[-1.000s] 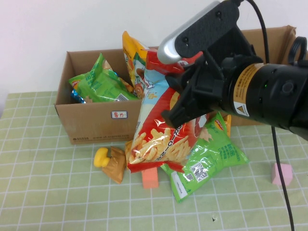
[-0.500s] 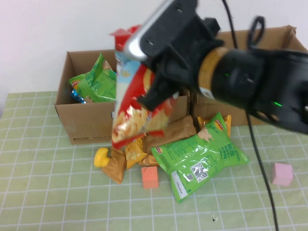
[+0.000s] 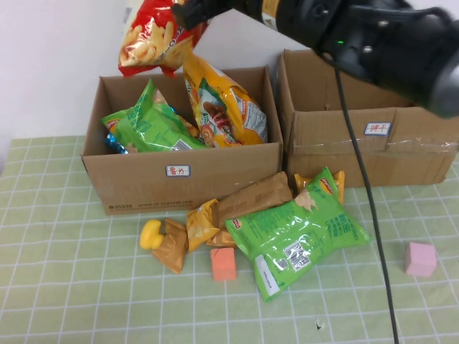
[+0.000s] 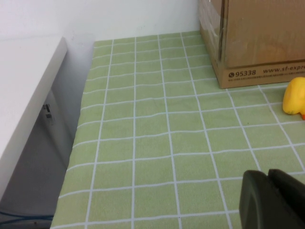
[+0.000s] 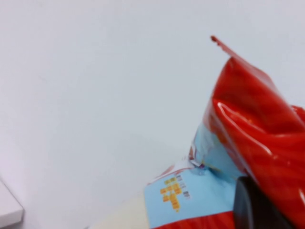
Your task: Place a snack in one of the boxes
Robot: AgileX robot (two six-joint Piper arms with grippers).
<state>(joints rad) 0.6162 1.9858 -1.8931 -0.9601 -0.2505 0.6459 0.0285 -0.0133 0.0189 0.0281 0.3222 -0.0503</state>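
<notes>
Red snack bag (image 3: 154, 36), printed with yellow-orange sticks, hangs in the air at the top of the high view, above the back left part of the lower cardboard box (image 3: 143, 183) and clear of everything inside it. The right gripper (image 3: 193, 10) reaches in from the upper right on its black arm and its jaws are closed on the bag's upper end; in the right wrist view the glossy red and pale blue film of the bag (image 5: 248, 157) fills the corner next to a dark finger (image 5: 255, 207), with white wall behind. The box carries a small white label (image 3: 178, 170) with red characters on its front and already contains a green bag (image 3: 143, 125) on its left and a yellow-orange bag (image 3: 222, 107) standing tilted at its middle. A taller taped box (image 3: 366, 147) with a blue-character label stands just beside it on the right. On the green checked table (image 3: 72, 287) in front of the boxes lie a large green bag (image 3: 297, 233), several small brown and orange packets (image 3: 251, 199), a yellow toy (image 3: 150, 234), an orange block (image 3: 223, 264) and, well apart to the right, a pink block (image 3: 420, 259). The left gripper (image 4: 271, 200) sits low over the table to the left of the box, and its jaws are closed.
</notes>
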